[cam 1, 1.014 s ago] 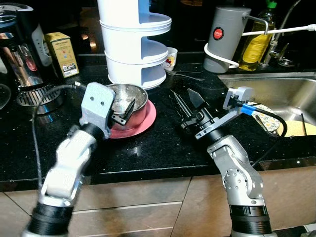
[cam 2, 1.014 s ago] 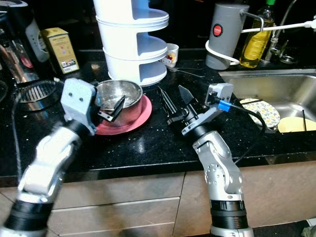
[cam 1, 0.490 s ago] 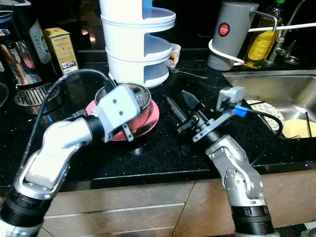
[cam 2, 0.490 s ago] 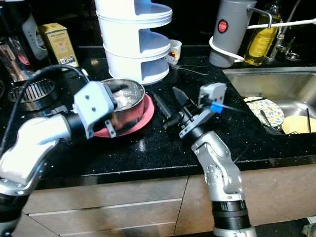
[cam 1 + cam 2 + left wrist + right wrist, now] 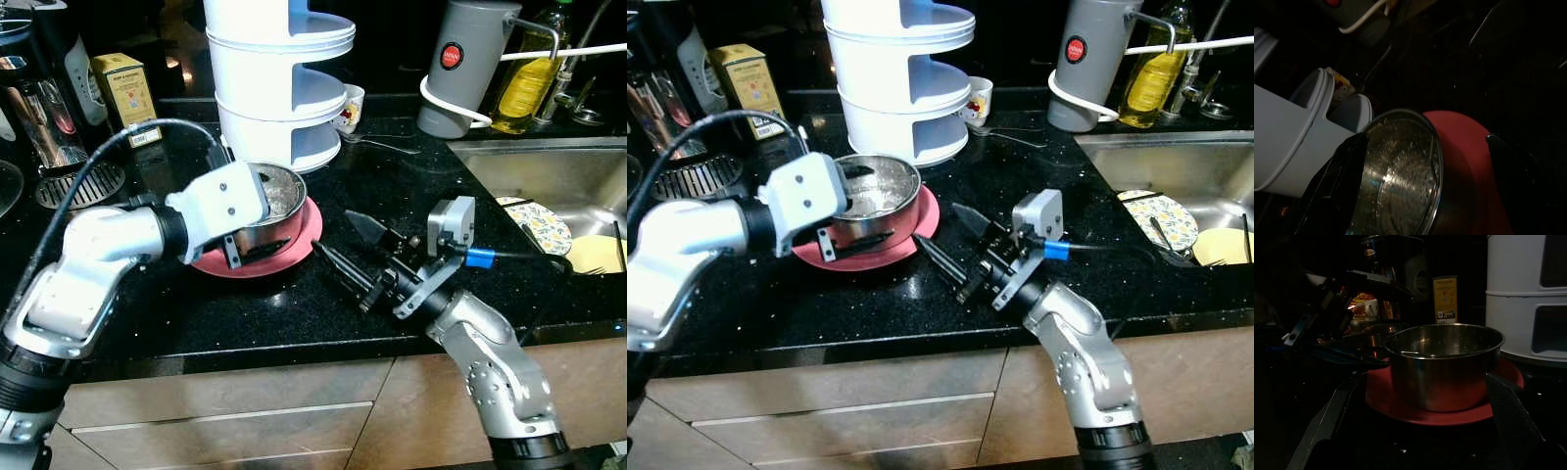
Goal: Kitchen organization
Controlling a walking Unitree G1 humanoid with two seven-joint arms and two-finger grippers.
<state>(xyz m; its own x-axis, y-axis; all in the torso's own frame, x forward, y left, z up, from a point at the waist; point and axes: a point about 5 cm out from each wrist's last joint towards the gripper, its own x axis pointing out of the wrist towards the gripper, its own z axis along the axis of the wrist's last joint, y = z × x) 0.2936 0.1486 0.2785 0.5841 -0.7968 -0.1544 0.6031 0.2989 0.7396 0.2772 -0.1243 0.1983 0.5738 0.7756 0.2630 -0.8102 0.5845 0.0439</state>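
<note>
A: Where do we stand? The steel pot (image 5: 272, 201) sits on the red plate (image 5: 294, 253), on the black counter (image 5: 323, 313) in front of the white tiered rack (image 5: 279, 83).

B: Our left gripper (image 5: 854, 208) is at the pot, fingers spread, one above the pot's opening and one low outside over the plate. Our right gripper (image 5: 345, 253) points at the plate from the sink side, fingers wide apart, holding nothing.

A: So what can go wrong?

B: We think the pot could slide on the plate if the left fingers close off-centre (steel on a smooth plate looks slippery). It could also tip toward the rack just behind it.

A: And the right side?

B: Its lower finger lies close to the plate's rim; a push forward could shove plate and pot together toward the left gripper
</note>
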